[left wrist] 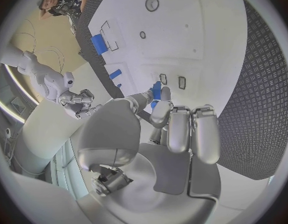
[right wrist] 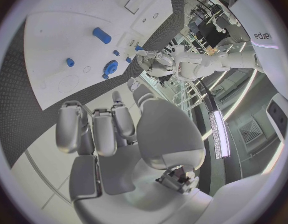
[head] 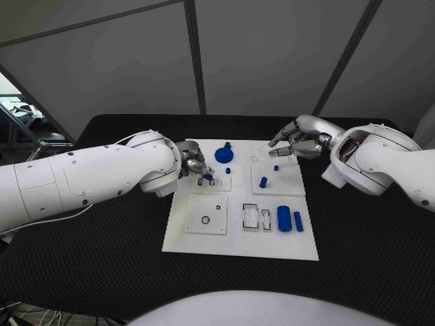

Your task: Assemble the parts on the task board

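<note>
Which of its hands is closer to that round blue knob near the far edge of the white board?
The left hand. It sits just beside the round blue knob, at the board's left side. The right hand hovers farther off, over the task board's far right corner.

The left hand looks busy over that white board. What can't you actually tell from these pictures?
- Left hand: in the head view the back of the hand hides the finger contact, so its grip is unclear.
- Small blue part at its fingertips: left wrist view, partly covered by fingers; it is most likely held, not seated in the task board.
- Right hand: head view, fingers curled; nothing shows between them, but a thin thing can't be ruled out.
</note>
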